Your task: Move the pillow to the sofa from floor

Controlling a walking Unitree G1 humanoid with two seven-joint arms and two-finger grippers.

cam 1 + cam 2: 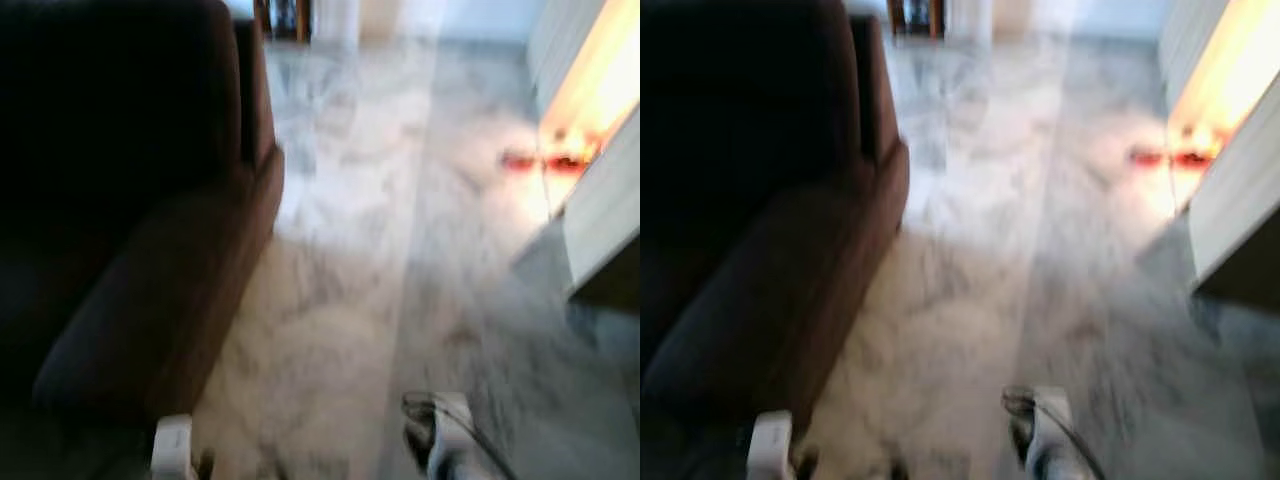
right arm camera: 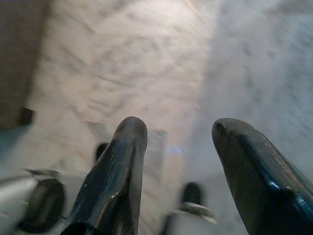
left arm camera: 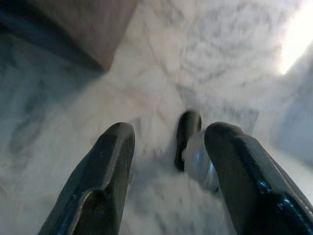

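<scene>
A dark brown sofa (image 1: 130,220) fills the left of the blurred eye views, its armrest (image 1: 150,320) running toward me. My left arm (image 1: 172,448) and right arm (image 1: 440,435) hang low at the bottom edge. In the left wrist view my left gripper (image 3: 168,147) is open over the marble floor, with nothing between its fingers. My right gripper (image 2: 178,134) is open too, over bare marble. I cannot make out a pillow on the floor.
White-grey marble floor (image 1: 380,260) stretches ahead. A pale cabinet or wall (image 1: 605,200) stands at the right, with bright orange light and small red things (image 1: 545,160) beside it. Wooden furniture legs (image 1: 285,18) show at the far end.
</scene>
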